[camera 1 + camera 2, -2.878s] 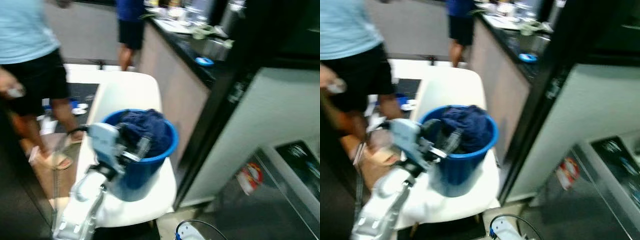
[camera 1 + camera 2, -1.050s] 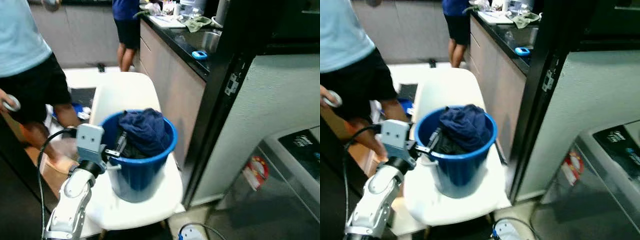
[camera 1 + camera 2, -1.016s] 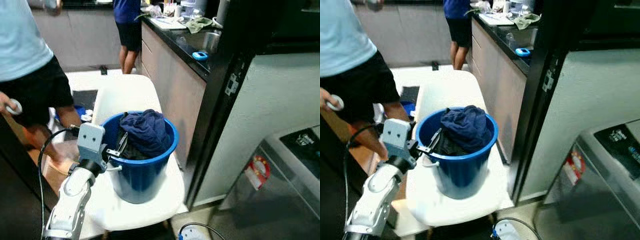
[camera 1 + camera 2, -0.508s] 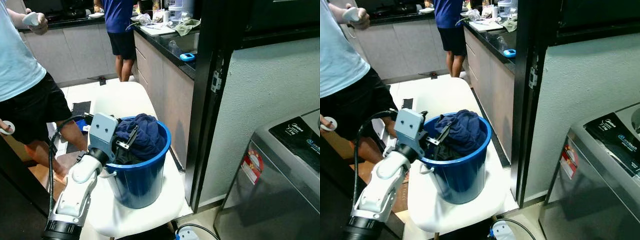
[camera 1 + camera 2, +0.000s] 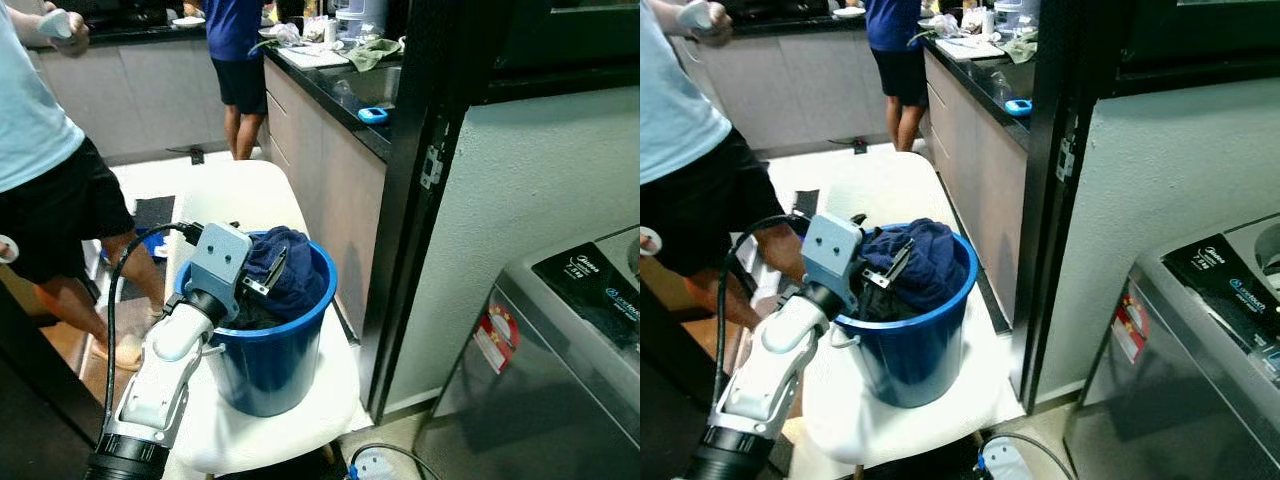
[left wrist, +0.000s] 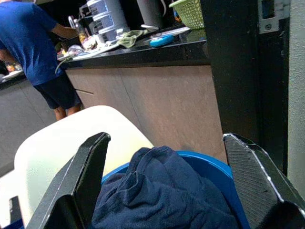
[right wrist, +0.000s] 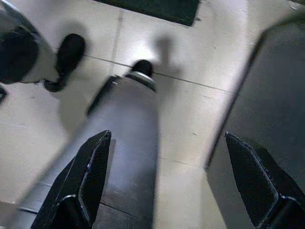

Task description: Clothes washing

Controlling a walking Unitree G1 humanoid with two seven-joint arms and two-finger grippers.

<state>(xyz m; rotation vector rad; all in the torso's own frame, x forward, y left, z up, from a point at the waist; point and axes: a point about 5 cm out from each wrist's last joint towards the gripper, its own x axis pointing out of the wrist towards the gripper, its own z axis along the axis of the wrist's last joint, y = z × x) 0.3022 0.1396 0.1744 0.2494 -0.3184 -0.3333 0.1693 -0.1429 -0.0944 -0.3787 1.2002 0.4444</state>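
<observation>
Left eye view, centre-left: a round blue plastic bucket [image 5: 270,365] on a smooth white moulded chair [image 5: 245,200] holds crumpled navy cloth [image 5: 290,270]. Left wrist view: the left tool [image 6: 164,179] spreads wide above it. Right wrist view, blurred: the right tool [image 7: 167,176] hangs spread over pale floor tiles [image 7: 190,95].

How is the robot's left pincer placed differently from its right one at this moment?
The left pincer is raised over the blue bucket, its fingers on either side of the dark blue clothes heaped inside; the right pincer hangs over bare floor tiles, with nothing between its fingers. The left one faces the kitchen counter; the right one points downward. Both are open, and both have two long black fingers.
</observation>
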